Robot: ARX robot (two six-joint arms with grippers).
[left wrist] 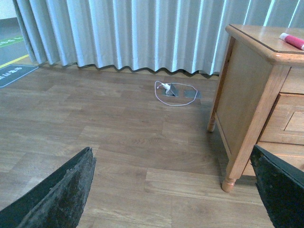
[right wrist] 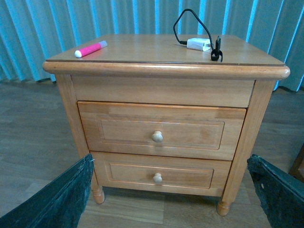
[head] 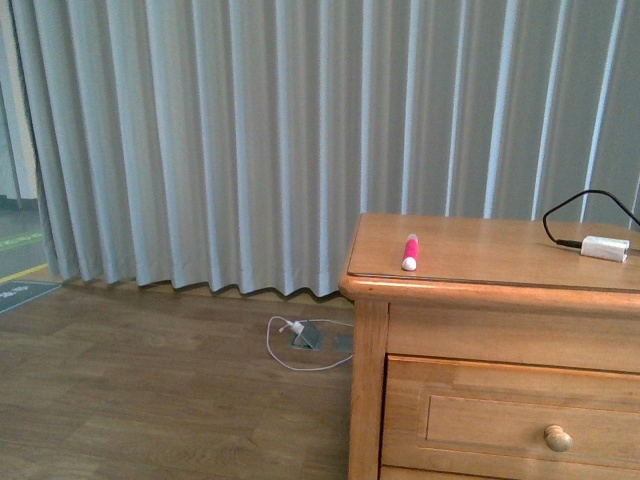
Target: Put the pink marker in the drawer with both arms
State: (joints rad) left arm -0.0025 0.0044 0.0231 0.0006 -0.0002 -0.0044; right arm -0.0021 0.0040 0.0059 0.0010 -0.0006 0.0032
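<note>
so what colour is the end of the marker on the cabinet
White, on the pink marker; clearest in the right wrist view.

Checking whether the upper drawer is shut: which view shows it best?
Right wrist view: the whole upper drawer faces it and looks shut. The front view crops it at the frame edge; the left wrist view catches just a corner.

A wooden cabinet (head: 480,300) fills the four-o'clock corner. The pink marker (head: 410,251) lies on its top near the left edge, white end nearest. Well apart, at its three o'clock, sits a white adapter (head: 606,248) with a black cable (head: 585,197). Below, the drawer (head: 480,420) is closed, its knob (head: 558,437) at five o'clock.
</note>
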